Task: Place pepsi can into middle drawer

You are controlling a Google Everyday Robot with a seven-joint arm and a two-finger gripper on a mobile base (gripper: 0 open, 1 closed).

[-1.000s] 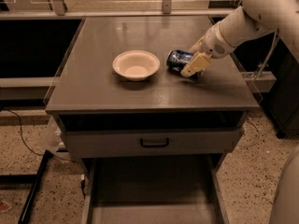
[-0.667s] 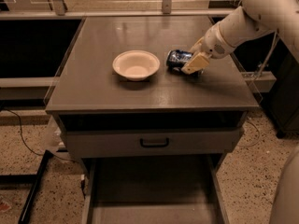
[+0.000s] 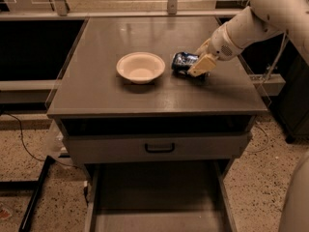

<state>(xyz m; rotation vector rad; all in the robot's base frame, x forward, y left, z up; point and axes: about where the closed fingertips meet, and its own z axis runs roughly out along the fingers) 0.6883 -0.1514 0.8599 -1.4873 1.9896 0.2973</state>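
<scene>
The pepsi can (image 3: 180,62) lies on its side on the gray cabinet top (image 3: 106,91), just right of the cream bowl. My gripper (image 3: 195,62) reaches in from the right and is shut on the can's right end, one cream finger (image 3: 201,65) in front of it and one behind. The can rests at counter level. The middle drawer (image 3: 154,197) is pulled out at the bottom of the view, below the cabinet front, with a bare flat gray floor.
A cream round bowl (image 3: 140,67) sits mid-counter, left of the can. A shut drawer front with a black handle (image 3: 160,148) lies under a dark open slot. My white arm (image 3: 270,13) spans the upper right. Cables run along the speckled floor at left.
</scene>
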